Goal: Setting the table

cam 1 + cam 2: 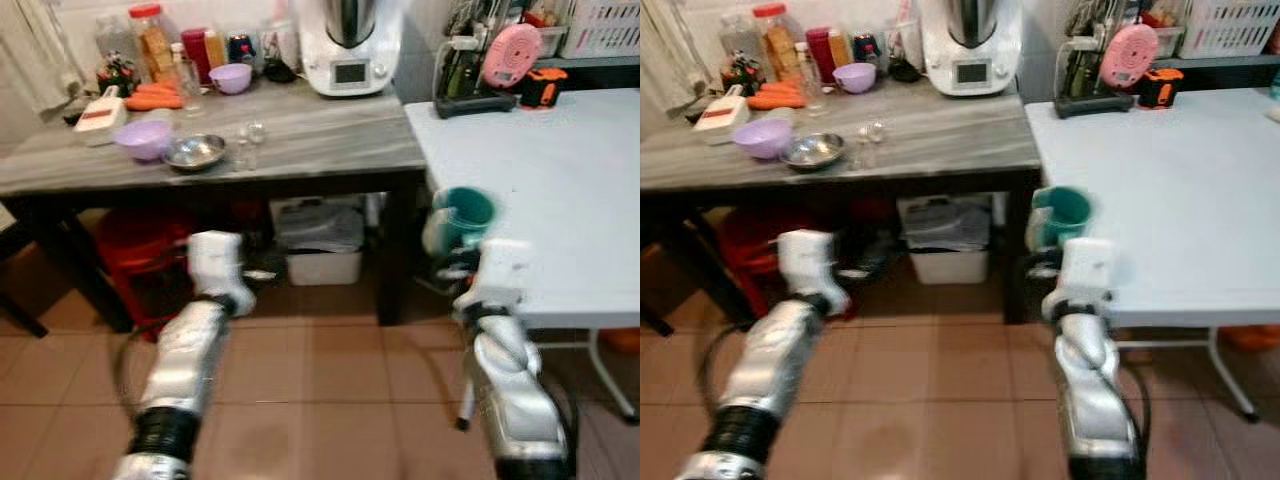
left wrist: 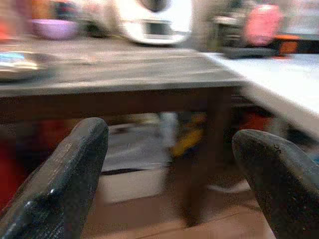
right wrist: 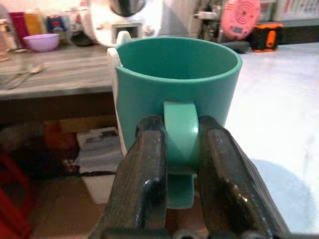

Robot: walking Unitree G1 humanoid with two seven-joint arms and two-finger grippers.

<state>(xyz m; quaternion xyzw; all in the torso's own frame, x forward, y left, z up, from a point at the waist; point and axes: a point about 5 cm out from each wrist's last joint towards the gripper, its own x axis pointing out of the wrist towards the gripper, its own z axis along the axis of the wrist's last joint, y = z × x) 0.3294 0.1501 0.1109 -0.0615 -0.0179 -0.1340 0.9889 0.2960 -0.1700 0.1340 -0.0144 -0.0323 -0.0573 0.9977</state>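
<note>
My right gripper (image 3: 180, 149) is shut on the handle of a teal mug (image 3: 177, 79), held upright at the near left edge of the white table (image 1: 560, 190). In the head views the teal mug (image 1: 465, 218) hangs just off that table's corner, above the floor. My left gripper (image 2: 169, 164) is open with nothing between its fingers (image 2: 65, 174), held low in front of the dark wooden table (image 1: 300, 140). On that wooden table sit a purple bowl (image 1: 143, 138), a steel bowl (image 1: 194, 151) and spoons.
A white kitchen machine (image 1: 350, 45), jars and a second purple bowl (image 1: 230, 77) stand at the wooden table's back. A pink round device (image 1: 512, 55) and an orange tool (image 1: 543, 85) sit at the white table's far edge. Boxes (image 1: 320, 245) and a red stool (image 1: 145, 260) lie under the wooden table.
</note>
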